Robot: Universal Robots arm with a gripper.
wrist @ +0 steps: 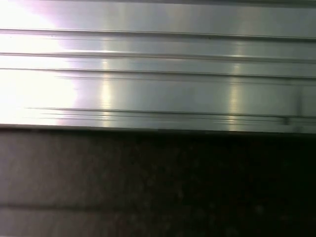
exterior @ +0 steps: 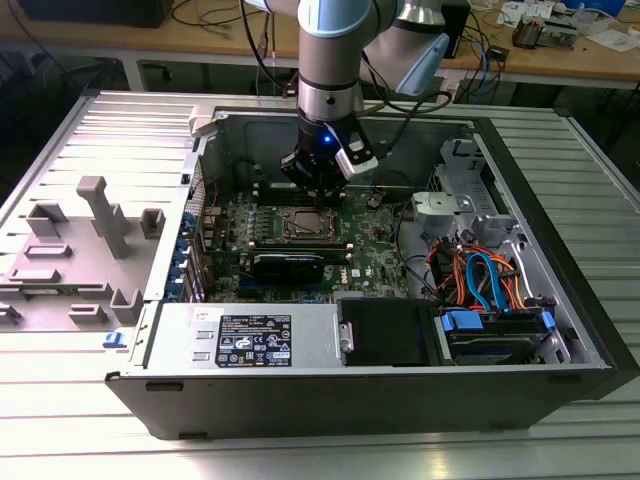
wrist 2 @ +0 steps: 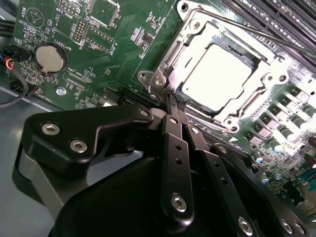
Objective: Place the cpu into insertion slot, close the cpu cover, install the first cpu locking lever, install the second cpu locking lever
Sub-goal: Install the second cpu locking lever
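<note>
- Your cpu (wrist 2: 219, 74) sits seated in the insertion slot (wrist 2: 190, 96) on the green motherboard (wrist 2: 123, 34); its metal top glares white in the second wrist view.
- The cpu cover (wrist 2: 269, 81) lies down flat around it, framing the chip through its window.
- A thin lever rod (wrist 2: 256, 24) runs along the far edge of the socket, beside the long black memory slots (wrist 2: 281, 15).
- Your end effector (wrist 2: 175, 101) has its two black fingers pressed together with no gap, tips at the socket's corner bracket; nothing is visibly clamped between them.
- In the exterior view the end effector (exterior: 318, 190) hangs just above the socket (exterior: 305, 224).
- The board lies inside an open computer case (exterior: 560, 250), with a power supply (exterior: 250, 335) at the near wall and orange and blue cables (exterior: 480, 275) towards the exterior view's right.
- The case rests on a ribbed aluminium table (exterior: 60, 390); grey fixtures (exterior: 100, 215) stand on the exterior view's left.
- Behind, you see a wooden bench (exterior: 600, 60) with clutter.
</note>
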